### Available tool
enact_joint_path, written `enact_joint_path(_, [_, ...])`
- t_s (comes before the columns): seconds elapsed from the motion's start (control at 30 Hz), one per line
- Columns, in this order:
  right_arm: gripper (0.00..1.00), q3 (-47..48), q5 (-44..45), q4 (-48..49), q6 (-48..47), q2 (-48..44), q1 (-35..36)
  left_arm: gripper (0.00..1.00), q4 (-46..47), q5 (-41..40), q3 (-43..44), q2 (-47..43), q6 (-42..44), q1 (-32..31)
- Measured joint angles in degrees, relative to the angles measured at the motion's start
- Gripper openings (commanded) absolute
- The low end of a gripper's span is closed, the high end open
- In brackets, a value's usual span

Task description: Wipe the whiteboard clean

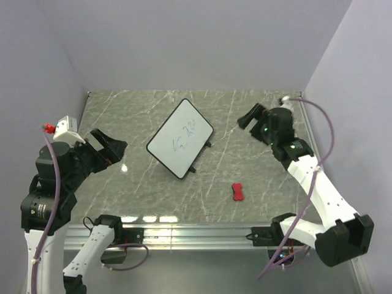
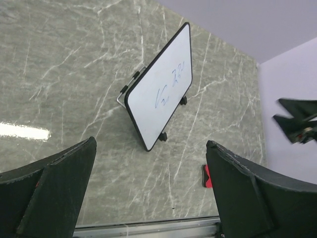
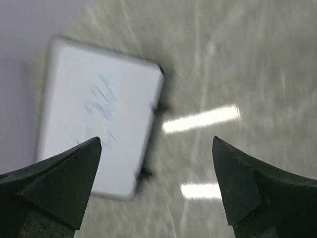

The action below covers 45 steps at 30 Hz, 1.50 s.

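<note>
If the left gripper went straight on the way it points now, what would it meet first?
Most likely the whiteboard: in the left wrist view it sits straight ahead of the open left gripper, with nothing in between. Depth is unclear, so it might touch the table just short of it.

1. The top external camera sits high behind the arm bases and looks down and forward over the whole table (image 1: pixel 245 177) from far off.
2. The left wrist camera looks out low between the left fingers (image 2: pixel 54 193), slanting across the table toward the far right corner.
3. The right wrist camera looks down between the right fingers (image 3: pixel 54 181); it is nearer, and its picture is blurred.
4. All three views share the whiteboard (image 1: pixel 180 138) and the table around it. The top and left wrist views also share the red eraser (image 1: pixel 237 192).
</note>
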Motion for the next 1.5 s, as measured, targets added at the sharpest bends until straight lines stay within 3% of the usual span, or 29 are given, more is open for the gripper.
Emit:
enact_joint_path(0.23, [0.99, -2.12, 3.93, -23.19, 5.03, 7.52, 13.0, 0.99, -0.15, 0.42, -2.58, -3.37, 0.83, 0.0])
enact_joint_path(0.43, [0.97, -11.5, 5.99, -31.8, 9.44, 5.84, 13.88, 0.99, -0.52, 0.98, -4.57, -6.12, 1.73, -0.02])
enact_joint_path(0.7, [0.95, -15.02, 6.16, -31.67, 11.96, 6.8, 19.28, 0.99, -0.59, 0.66, -4.72, -6.71, 2.51, -2.01])
enact_joint_path(0.93, [0.95, -13.68, 6.64, -29.75, 12.66, 14.14, 24.37, 0.99, -1.27, -1.14, -4.59, -6.71, 3.39, -3.52])
enact_joint_path(1.5, [0.88, -10.23, 12.66, -27.28, 9.81, 21.29, 24.9, 0.99, -4.92, -3.23, -2.93, -7.43, 3.63, -3.96])
